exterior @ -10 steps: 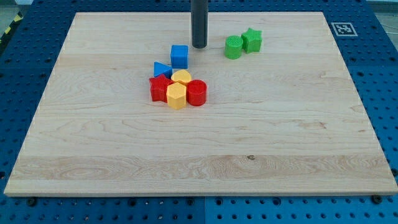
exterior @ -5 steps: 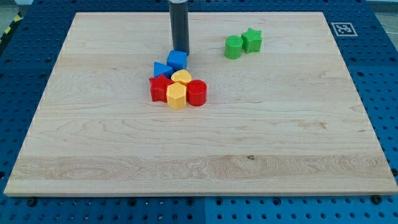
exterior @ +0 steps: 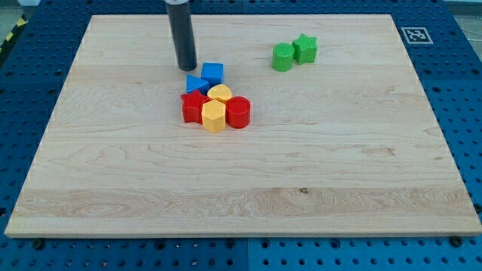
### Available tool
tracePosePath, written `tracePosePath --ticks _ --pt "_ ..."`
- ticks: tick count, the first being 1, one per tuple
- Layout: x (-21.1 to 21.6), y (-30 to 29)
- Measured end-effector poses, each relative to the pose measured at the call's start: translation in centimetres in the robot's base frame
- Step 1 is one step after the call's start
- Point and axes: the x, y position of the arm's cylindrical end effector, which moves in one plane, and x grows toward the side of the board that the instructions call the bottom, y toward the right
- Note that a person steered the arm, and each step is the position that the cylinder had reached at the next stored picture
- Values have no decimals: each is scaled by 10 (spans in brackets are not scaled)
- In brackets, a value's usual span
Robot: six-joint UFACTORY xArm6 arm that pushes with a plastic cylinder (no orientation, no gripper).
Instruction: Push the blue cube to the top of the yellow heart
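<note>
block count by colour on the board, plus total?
Blue: 2, blue cube and blue triangle.
Red: 2, red star and red cylinder.
Yellow: 2, yellow heart and yellow hexagon.
Green: 2, green cylinder and green star.
Total: 8.

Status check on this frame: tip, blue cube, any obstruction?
My tip just up-left of the blue cube, apart. Cube sits directly above the yellow heart, touching. Blue triangle crowds its left.

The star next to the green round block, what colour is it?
Green. The star shows clearly in the camera view, near the view's top right, touching the green round block.
</note>
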Motion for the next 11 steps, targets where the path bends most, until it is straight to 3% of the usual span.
tracePosePath --ticks 2,8,9,11 --pt "-29 16" --pt "14 33" --pt "8 28" --pt "-56 106"
